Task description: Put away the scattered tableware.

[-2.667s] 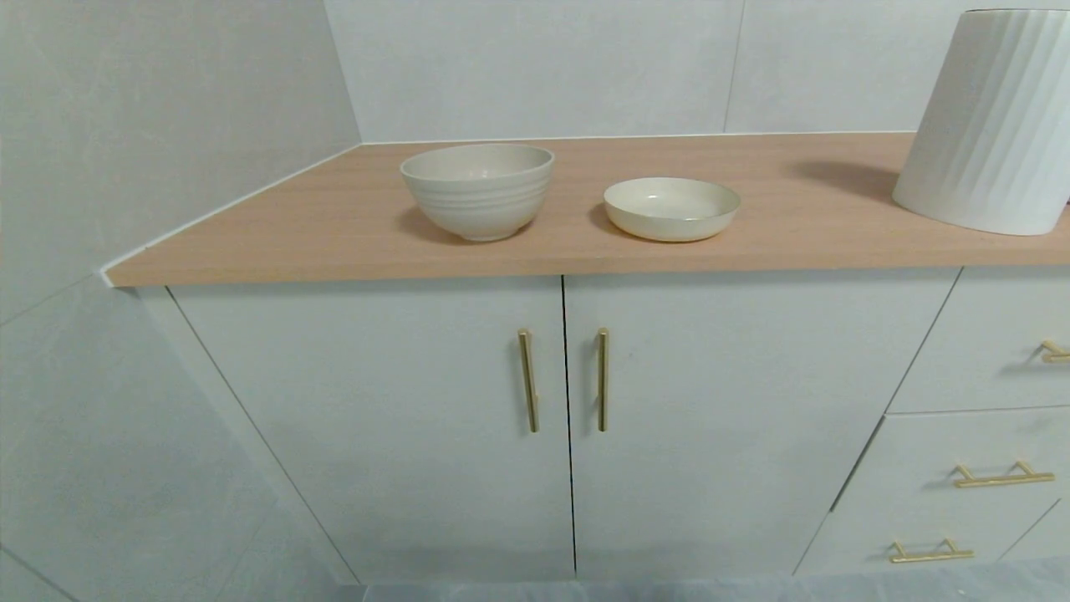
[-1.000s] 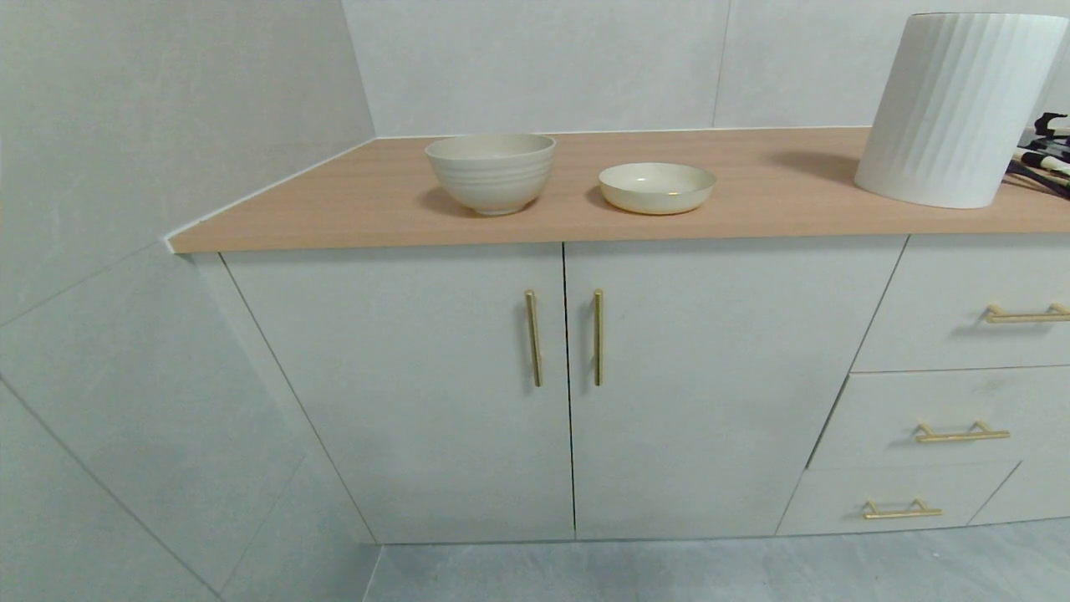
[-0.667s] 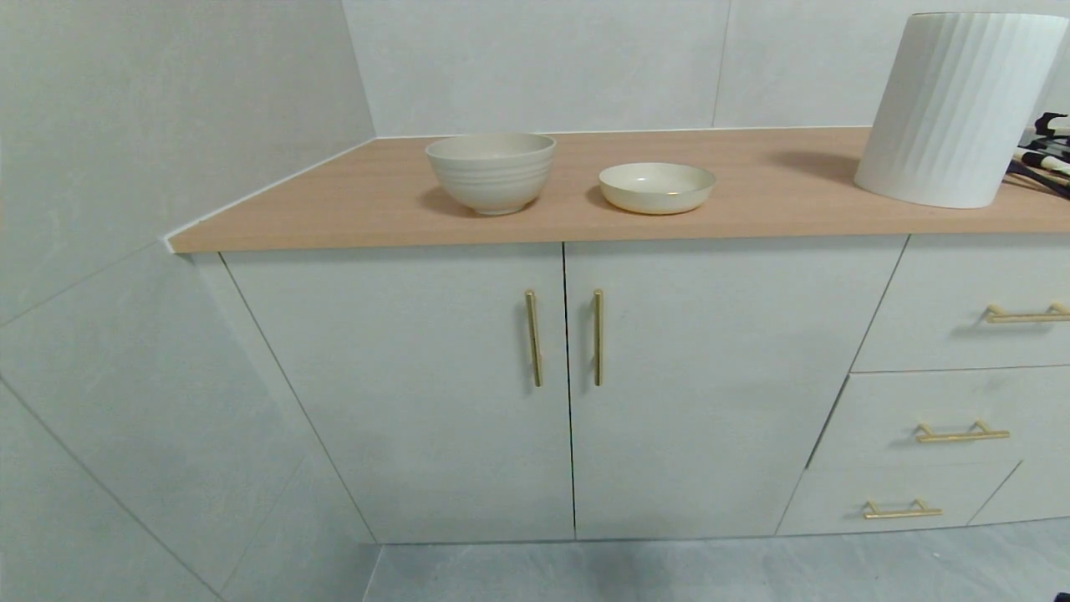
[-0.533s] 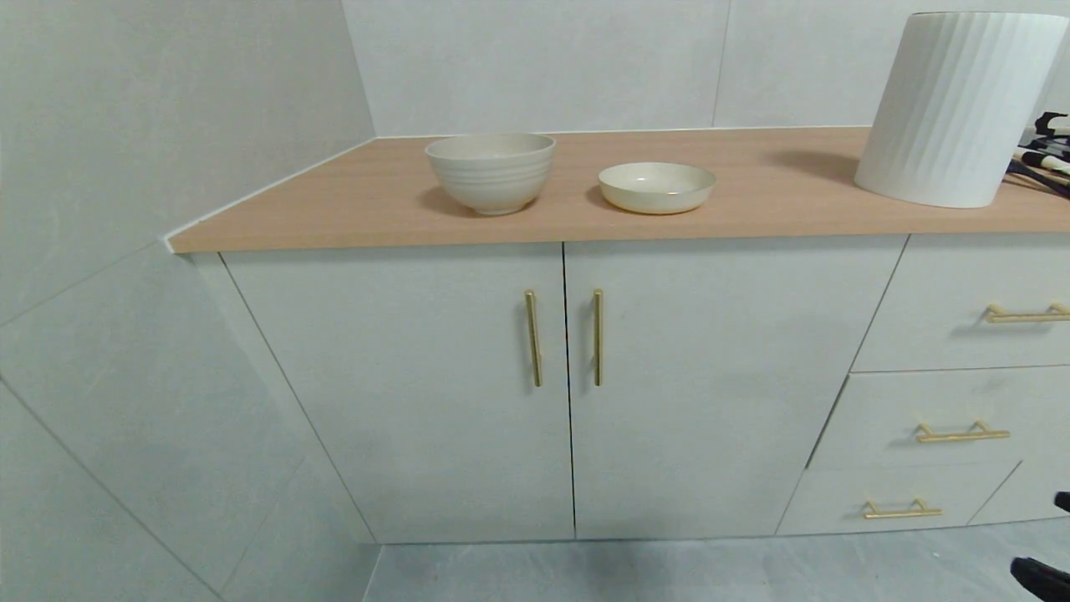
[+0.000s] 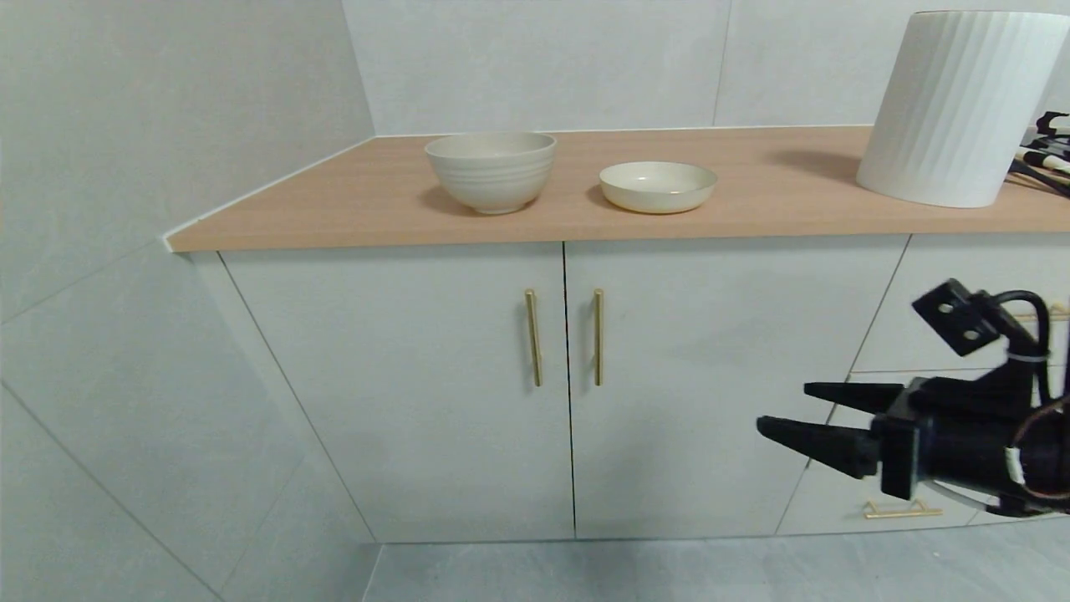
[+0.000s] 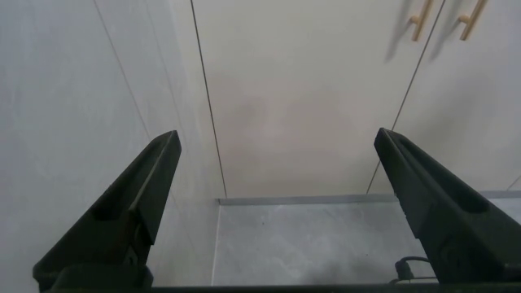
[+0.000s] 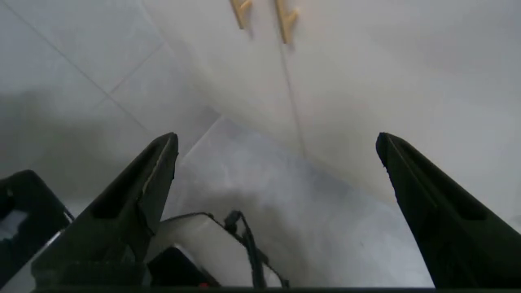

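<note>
Up on the countertop: ribbed bowl and shallow dish, side by side, not touching. Well below and to their right, right gripper, spread wide, gripping nothing, level with the drawers. Left gripper likewise wide apart and empty, low before the cabinet doors.

The dark utensils at 3 o'clock of the ribbed white container are cut by the picture edge and too small to identify, and the right hand partly hides the drawer handles at 5 o'clock of the bench.
</note>
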{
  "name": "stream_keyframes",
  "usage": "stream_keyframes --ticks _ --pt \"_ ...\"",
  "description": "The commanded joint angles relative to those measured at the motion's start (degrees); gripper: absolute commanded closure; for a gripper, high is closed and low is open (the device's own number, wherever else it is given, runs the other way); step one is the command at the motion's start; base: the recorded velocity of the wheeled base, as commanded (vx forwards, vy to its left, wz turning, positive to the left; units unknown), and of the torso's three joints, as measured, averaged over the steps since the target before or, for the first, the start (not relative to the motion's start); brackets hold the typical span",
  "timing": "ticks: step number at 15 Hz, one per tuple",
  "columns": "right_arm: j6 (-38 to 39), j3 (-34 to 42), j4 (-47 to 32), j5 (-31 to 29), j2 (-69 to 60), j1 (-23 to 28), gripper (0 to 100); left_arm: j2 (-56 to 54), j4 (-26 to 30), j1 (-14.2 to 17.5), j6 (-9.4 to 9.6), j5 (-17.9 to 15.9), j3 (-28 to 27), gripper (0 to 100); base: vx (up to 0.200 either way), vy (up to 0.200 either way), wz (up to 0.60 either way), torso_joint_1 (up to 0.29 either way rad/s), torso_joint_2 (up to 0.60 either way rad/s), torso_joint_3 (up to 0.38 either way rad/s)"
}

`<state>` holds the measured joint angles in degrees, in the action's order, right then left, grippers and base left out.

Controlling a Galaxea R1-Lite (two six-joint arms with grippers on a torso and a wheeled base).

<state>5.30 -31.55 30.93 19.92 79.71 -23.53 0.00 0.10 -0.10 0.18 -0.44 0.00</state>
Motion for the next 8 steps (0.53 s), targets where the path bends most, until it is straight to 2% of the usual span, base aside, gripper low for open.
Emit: stream_keyframes --ticks 1,5,8 --pt "0.2 -6.9 1.3 0.0 12.4 -2.8 0 0.1 0.0 0.0 -0.01 0.0 0.0 0 0.000 0.000 0.00 0.000 0.00 0.000" --pt "0.9 -18.0 1.3 0.0 23.3 -5.7 0 0.1 0.0 0.0 -0.01 0.0 0.0 0 0.000 0.000 0.00 0.000 0.00 0.000" --pt "1.0 -22.2 1.4 -0.1 27.0 -7.1 0 0.1 0.0 0.0 -0.01 0.0 0.0 0 0.000 0.000 0.00 0.000 0.00 0.000"
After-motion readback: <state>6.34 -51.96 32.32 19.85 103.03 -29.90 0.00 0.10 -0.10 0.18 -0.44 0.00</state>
